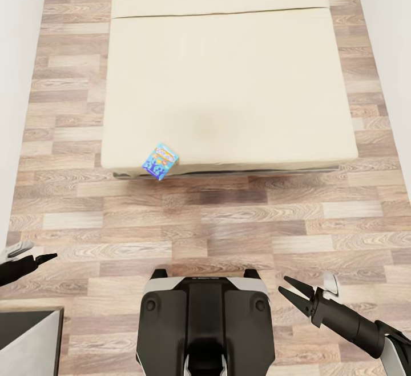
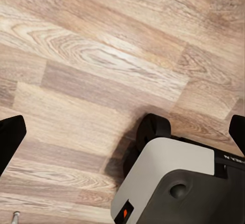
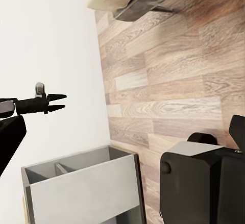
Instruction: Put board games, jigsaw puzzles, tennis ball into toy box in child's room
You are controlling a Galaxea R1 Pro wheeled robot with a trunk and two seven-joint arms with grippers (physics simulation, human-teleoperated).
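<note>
1. At the bed's [image 1: 228,79] near edge we see one blue board game [image 1: 160,160], its corner hanging over the floor [image 1: 228,222]; we see no other toys.
2. We hold both grippers low beside our base [image 1: 204,319]: the right gripper [image 1: 294,293] gapes wide and empty, and the left gripper [image 1: 43,259] is open and empty too.
3. Risk: a careless nudge could tip the overhanging game off, and its thin, flat shape invites slipping from the fingers.
</note>
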